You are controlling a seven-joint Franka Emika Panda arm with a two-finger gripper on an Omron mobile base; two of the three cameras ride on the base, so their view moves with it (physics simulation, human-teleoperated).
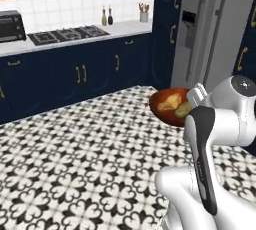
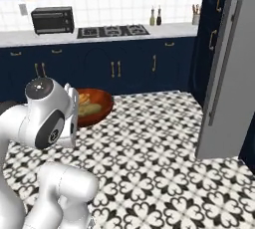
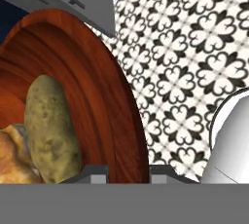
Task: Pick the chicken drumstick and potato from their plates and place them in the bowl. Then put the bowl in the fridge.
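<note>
The reddish-brown bowl (image 1: 162, 110) hangs tilted above the patterned floor, and my gripper (image 3: 127, 174) is shut on its rim (image 3: 116, 116), one fingertip on each side of the wall. Inside lie the olive-tan potato (image 3: 51, 130) and the golden-brown chicken drumstick (image 3: 10, 157). From the left base view the drumstick (image 1: 170, 101) and potato (image 1: 183, 109) rest side by side, with my hand (image 1: 196, 95) at the bowl's right edge. In the right base view the bowl (image 2: 97, 108) peeks out past my arm. The grey fridge (image 1: 210, 34) stands off to the right, well away from the bowl. The plates are out of view.
Navy cabinets (image 1: 75, 74) with a white counter, a stove (image 1: 67, 35) and a toaster oven (image 1: 11, 26) line the back wall. Black-and-white tiled floor (image 2: 149, 143) spreads between me and them. The fridge's long-handled grey door (image 2: 226, 73) rises at the right.
</note>
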